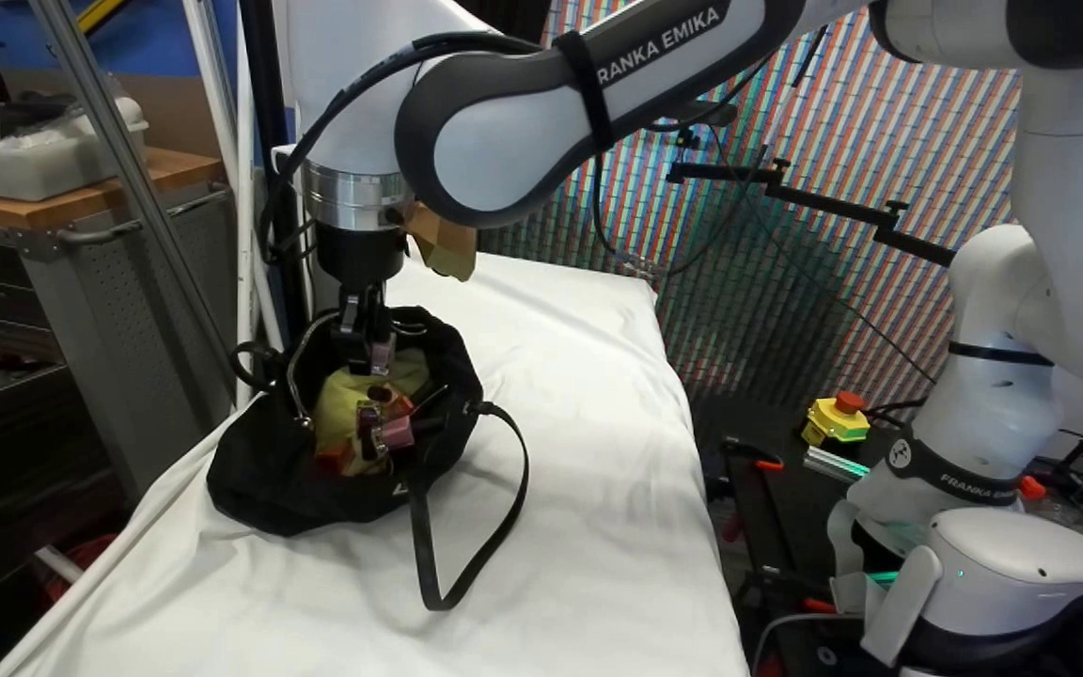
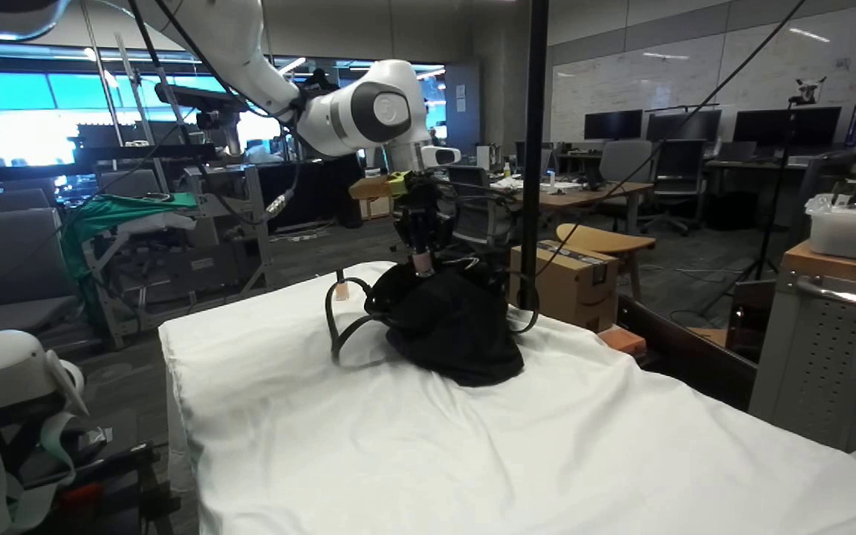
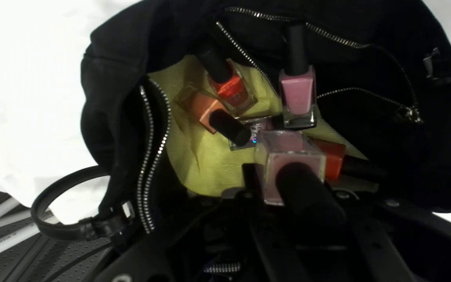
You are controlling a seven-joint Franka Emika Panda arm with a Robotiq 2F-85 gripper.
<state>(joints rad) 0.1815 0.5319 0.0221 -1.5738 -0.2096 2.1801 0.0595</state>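
Observation:
My gripper points down into the mouth of a black bag, which sits on a white-covered table. Its jaws are closed on a pale pink nail polish bottle whose black cap points back toward the gripper. In an exterior view that bottle shows just at the bag's rim. Below it, on a yellow lining, lie an orange-red bottle, a peach bottle, a glittery bottle and a red bottle. A brighter pink bottle rests beside a zip. The fingertips are dark and partly hidden.
A loose strap loops over the white cloth. Past the bag, a peach bottle with a dark cap stands on the cloth. A black pole rises close to the bag. A metal cart stands alongside the table.

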